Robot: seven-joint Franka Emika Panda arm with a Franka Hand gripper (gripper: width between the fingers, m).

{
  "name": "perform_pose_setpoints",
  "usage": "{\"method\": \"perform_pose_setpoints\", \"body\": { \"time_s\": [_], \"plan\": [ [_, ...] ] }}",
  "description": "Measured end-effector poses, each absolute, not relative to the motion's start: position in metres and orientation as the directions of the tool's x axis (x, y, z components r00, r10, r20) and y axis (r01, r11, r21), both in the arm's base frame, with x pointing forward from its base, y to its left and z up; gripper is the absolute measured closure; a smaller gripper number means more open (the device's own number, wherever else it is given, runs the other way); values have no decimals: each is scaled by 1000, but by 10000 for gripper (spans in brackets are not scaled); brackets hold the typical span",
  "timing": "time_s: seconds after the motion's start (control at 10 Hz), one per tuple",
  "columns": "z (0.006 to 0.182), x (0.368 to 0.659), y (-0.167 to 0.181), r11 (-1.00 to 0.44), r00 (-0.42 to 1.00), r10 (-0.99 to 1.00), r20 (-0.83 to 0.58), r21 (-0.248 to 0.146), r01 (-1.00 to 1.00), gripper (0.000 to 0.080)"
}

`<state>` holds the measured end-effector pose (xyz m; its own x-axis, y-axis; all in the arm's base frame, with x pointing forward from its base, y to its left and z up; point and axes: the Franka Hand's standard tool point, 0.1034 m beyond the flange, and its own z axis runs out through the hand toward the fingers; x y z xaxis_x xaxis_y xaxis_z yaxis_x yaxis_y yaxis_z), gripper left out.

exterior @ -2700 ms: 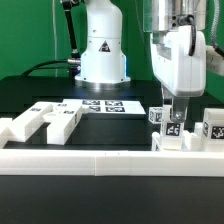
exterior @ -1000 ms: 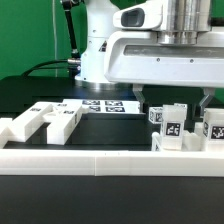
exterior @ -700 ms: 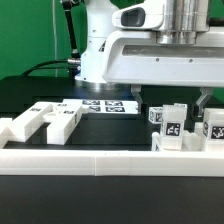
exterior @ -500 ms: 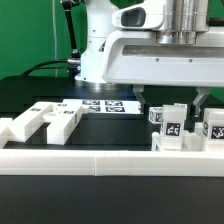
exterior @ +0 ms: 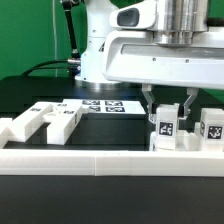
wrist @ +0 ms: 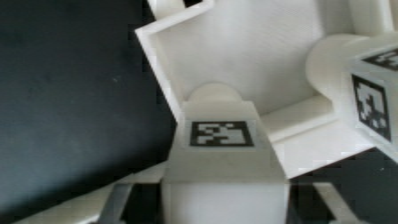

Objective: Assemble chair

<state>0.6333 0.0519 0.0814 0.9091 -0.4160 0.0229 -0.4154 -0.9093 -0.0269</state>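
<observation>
A black bench [exterior: 30, 95] spans the middle of the exterior view. The marker board [exterior: 103, 105] lies flat on it near the centre of the frame, with its black tags facing up. A long low white rail [exterior: 80, 160] runs across the lower part from edge to edge. A green backdrop [exterior: 30, 30] fills the upper left, and a black cable [exterior: 72, 40] drops in front of it.
</observation>
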Motion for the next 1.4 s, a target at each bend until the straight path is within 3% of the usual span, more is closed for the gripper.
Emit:
{"method": "perform_pose_setpoints", "body": {
  "time_s": [0.2, 0.4, 0.9, 1.1, 1.2, 1.3, 1.4],
  "plan": [
    [81, 633, 52, -770, 770, -638, 13, -34, -637, 508],
    [80, 634, 51, -514, 515, -857, -5, -66, -855, 508],
    [80, 634, 49, -193, 196, -980, -45, -72, -979, 508],
    [80, 635, 50, -161, 165, -985, -47, -71, -984, 508],
    [79, 634, 50, -177, 180, -983, -45, -71, -982, 327],
    [79, 634, 50, -207, 211, -977, -43, -73, -976, 208],
    [80, 634, 51, -229, 232, -972, -43, -73, -971, 168]
  ]
}}
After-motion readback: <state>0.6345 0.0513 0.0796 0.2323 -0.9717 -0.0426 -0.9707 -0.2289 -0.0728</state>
